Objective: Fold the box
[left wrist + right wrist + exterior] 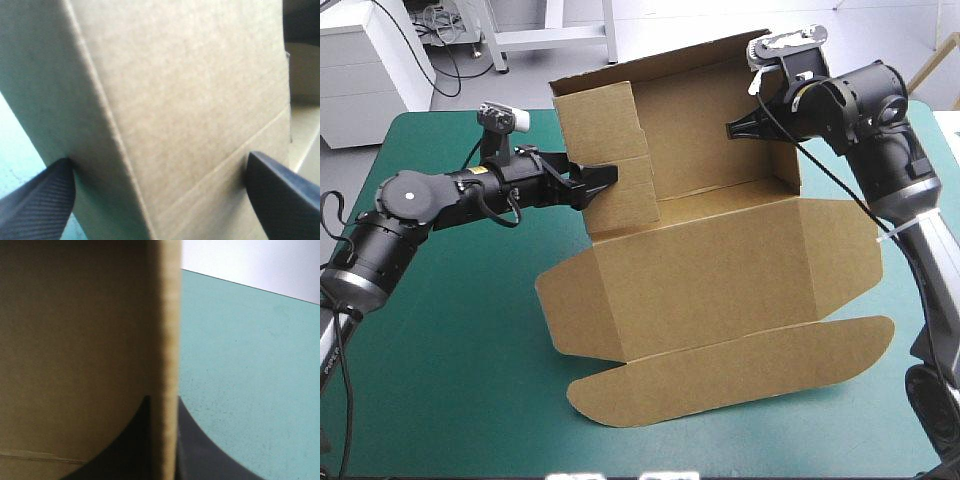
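The brown box point(720, 270) lies in the middle of the table, its base flat and its far wall point(710, 120) raised. A left side panel point(610, 150) stands folded forward from that wall. My left gripper point(603, 180) is open, and its black fingers point(37, 200) straddle that panel's folded corner point(165, 125). At the wall's right end my right gripper point(735, 128) is shut on the box, with the board's edge point(167, 340) pinched between its fingers. A long rounded flap point(740, 375) lies flat at the front.
The teal-green cover point(440, 380) shows around the box, widest at the near left. Flat side flaps of the box reach out to the left point(565, 310) and to the right point(840, 250). The table's far edge runs just behind the raised wall.
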Robot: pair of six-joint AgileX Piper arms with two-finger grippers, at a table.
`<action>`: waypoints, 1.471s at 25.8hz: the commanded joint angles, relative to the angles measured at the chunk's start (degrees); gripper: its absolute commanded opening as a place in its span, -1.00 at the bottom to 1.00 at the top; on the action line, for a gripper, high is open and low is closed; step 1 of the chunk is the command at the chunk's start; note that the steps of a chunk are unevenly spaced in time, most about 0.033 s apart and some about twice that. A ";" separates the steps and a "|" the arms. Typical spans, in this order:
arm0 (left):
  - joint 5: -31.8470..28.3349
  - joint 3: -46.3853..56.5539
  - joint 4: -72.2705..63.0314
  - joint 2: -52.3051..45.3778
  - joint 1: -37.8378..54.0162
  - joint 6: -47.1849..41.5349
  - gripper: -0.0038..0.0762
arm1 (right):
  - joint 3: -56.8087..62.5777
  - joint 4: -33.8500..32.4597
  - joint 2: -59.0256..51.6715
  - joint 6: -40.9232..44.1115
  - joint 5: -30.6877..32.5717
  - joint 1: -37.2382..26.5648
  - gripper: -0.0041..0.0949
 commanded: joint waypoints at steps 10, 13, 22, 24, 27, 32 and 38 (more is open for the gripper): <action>-9.64 -5.76 50.90 -0.80 -10.40 -59.17 0.69 | -1.66 -4.87 -2.42 5.75 -5.25 5.88 -0.95; -9.53 -5.76 50.74 -0.10 -10.40 -59.57 0.69 | -1.66 -4.87 -2.42 5.75 -5.25 5.88 -0.95; -9.78 -6.23 53.51 -0.10 -10.40 -59.46 -0.88 | -1.66 -4.87 -2.42 5.75 -5.13 5.88 -0.95; -9.78 -6.23 54.48 -0.10 -10.40 -58.71 -0.91 | -1.66 -4.87 -2.42 5.75 -5.07 5.88 -0.95; -9.67 -6.23 55.61 -0.10 -10.40 -58.71 -0.93 | -1.66 -4.87 -2.42 5.75 -5.00 5.88 -0.95; -6.85 -8.51 57.57 0.63 -10.49 -58.71 -0.93 | -1.66 -4.76 -2.42 5.89 -2.37 5.88 -0.95; 7.25 -21.20 60.54 8.46 -11.13 -56.49 -0.93 | -1.66 -3.44 -2.42 7.32 1.44 5.78 -0.95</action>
